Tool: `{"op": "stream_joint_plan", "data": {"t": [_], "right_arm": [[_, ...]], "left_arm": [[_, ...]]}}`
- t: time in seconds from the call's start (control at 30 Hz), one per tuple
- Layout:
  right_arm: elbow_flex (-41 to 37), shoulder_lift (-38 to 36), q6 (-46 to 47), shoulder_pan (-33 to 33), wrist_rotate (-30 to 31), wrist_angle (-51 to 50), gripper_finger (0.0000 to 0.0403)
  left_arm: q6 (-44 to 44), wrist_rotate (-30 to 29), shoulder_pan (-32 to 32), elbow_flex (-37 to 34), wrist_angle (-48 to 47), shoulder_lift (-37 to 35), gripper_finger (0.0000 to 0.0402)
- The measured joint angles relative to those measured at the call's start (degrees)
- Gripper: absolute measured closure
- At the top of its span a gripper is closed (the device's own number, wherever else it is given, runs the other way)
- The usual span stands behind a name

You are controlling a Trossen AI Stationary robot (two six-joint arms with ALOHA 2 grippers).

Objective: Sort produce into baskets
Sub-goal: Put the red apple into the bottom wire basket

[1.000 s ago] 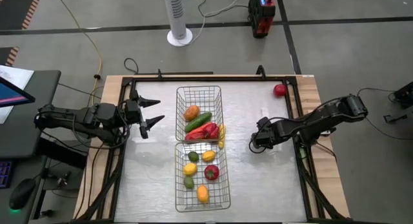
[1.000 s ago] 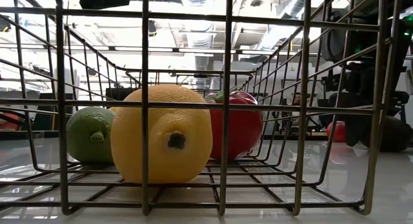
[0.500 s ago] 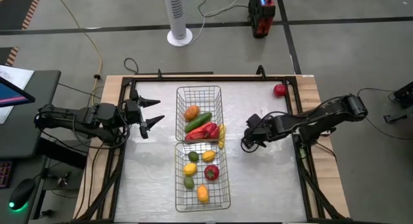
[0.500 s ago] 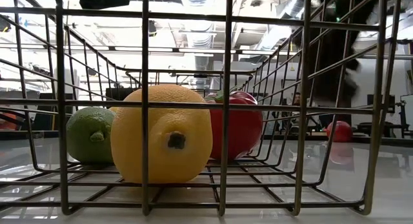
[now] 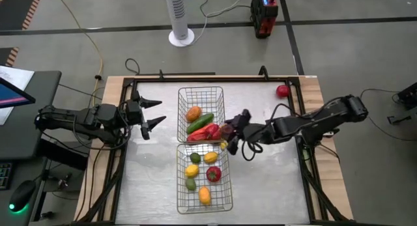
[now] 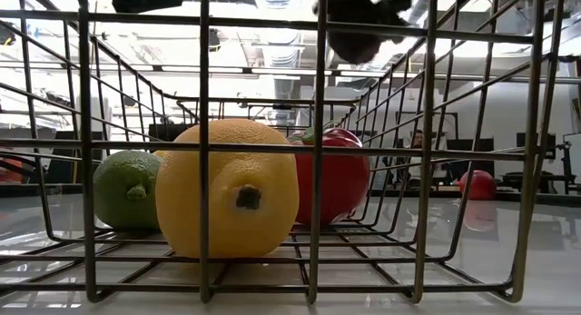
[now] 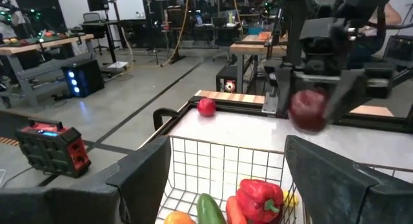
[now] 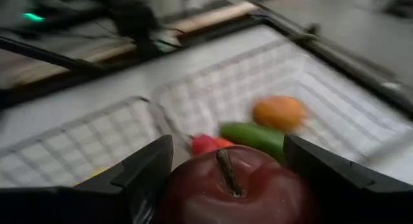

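Two wire-mesh baskets stand end to end mid-table. The far basket (image 5: 184,96) holds an orange (image 5: 193,113), a cucumber (image 5: 200,122) and red peppers (image 5: 207,131). The near basket (image 5: 180,200) holds lemons (image 5: 191,170), limes (image 5: 195,158) and a red piece (image 5: 214,174). My right gripper (image 5: 229,131) is shut on a dark-red apple (image 8: 235,185) above the far basket's right rim. My left gripper (image 5: 155,114) is open and empty, left of the far basket. A red apple (image 5: 282,91) rests on the table at the far right. My right gripper pinches the dark-red apple between its two fingers (image 8: 145,172), one on each of its opposite sides (image 8: 177,192). The fingers come from the table's right. The apple is lifted clear of the table and baskets, its stem (image 8: 227,172) toward the wrist camera; it also shows in the left wrist view (image 7: 308,110).
A yellow banana (image 5: 223,137) lies at the far basket's right near corner. A raised frame (image 5: 300,115) borders the table. There is bare table on both sides of the baskets. A white fan base (image 5: 181,37) and a red-black box (image 5: 264,14) stand on the floor beyond.
My right gripper has risen from near the tabletop and gone toward the table's left edge, to the far basket's right rim, carrying the dark-red apple clear of the table.
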Motion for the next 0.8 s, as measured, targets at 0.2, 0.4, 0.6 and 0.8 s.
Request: {"op": "stream_joint_plan", "data": {"t": [0.2, 0.4, 0.6, 0.8], "right_arm": [[-0.02, 6.45, -2.76, 0.82, -17.97, 13.66, 0.0085], [-0.09, 10.91, -2.4, 1.32, -20.94, 13.94, 0.0079], [0.04, 10.88, -1.06, 0.44, -22.4, 13.04, 0.0039], [2.92, 7.18, -1.01, 0.0, -18.36, 1.16, 0.0011]], "left_arm": [[0.68, -0.02, 0.0, 0.0, -0.13, 0.0, 0.011], [0.68, -0.01, 0.0, 0.0, -0.16, -0.02, 0.011], [0.33, 0.0, 0.01, 0.0, -0.18, -0.02, 0.011], [0.58, 0.0, 0.02, 0.0, -0.33, 0.0, 0.011]]}}
